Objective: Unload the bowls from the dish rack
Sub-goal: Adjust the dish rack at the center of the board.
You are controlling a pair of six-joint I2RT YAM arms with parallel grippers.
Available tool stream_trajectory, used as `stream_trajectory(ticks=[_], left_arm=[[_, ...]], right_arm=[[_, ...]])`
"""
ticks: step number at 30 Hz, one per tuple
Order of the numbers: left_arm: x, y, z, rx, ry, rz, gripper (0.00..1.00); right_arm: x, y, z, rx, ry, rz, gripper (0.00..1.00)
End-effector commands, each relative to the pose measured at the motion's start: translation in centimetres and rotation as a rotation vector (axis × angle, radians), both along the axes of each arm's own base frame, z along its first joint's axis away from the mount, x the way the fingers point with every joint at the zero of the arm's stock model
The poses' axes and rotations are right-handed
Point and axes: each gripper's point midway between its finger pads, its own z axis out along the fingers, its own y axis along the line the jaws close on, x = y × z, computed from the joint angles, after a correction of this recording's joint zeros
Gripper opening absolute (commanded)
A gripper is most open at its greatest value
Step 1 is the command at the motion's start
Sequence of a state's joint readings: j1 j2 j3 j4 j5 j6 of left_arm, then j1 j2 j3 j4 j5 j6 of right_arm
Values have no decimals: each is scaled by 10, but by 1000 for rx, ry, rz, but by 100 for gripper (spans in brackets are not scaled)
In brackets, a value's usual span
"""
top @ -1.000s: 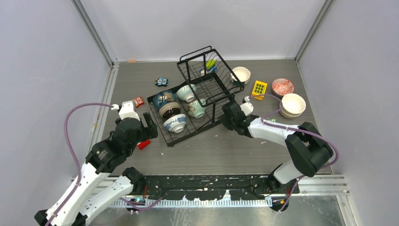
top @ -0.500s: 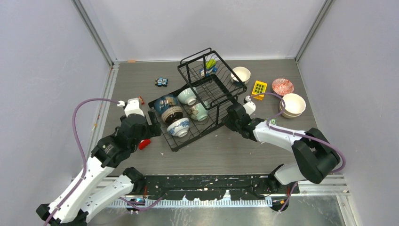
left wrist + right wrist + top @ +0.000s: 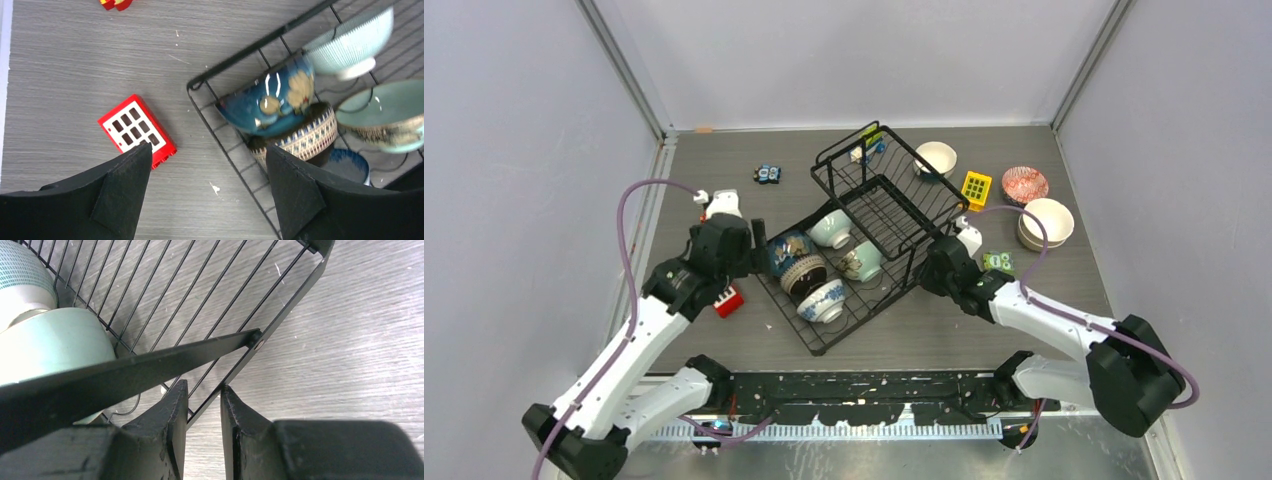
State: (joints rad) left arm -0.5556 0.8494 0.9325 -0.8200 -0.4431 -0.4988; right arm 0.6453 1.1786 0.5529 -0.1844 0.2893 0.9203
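Note:
The black wire dish rack (image 3: pixel 894 205) lies askew mid-table. It holds a dark blue flowered bowl (image 3: pixel 789 247), a brown patterned bowl (image 3: pixel 805 272), a blue-and-white bowl (image 3: pixel 824 300), a pale teal bowl (image 3: pixel 831 228) and a pale green bowl (image 3: pixel 864 262). My right gripper (image 3: pixel 927 272) is shut on the rack's right edge wire (image 3: pixel 235 370), which runs between its fingertips (image 3: pixel 177 395). My left gripper (image 3: pixel 749 245) is open beside the rack's left corner (image 3: pixel 192 86), next to the dark blue bowl (image 3: pixel 270 100).
A white bowl (image 3: pixel 936 158), a red-patterned bowl (image 3: pixel 1024 184) and stacked cream bowls (image 3: pixel 1046 222) stand on the table at the far right. A yellow block (image 3: pixel 975 186), a green block (image 3: pixel 997 262), a red block (image 3: pixel 727 300) and a small blue toy (image 3: pixel 767 174) lie around.
The rack has slid and turned toward the near right with my right gripper on it. My left gripper has moved only a little and is by the rack's left corner.

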Motion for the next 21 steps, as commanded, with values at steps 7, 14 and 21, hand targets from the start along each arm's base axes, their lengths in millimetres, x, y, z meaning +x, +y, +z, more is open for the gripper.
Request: stream_trajectory(ticks=[7,14,21], left_arm=[[49,-13,-17,-122,101,-50,85],[69,-18,-45,-162,207,-92,83],[77,-14,-58,-151,248,-75,82]], right_arm=[[-47,-16,-21,-82,99,149,2],[-54,-22,-8,-73,72,156,12],[-59,-26,3,-40,49,136,38]])
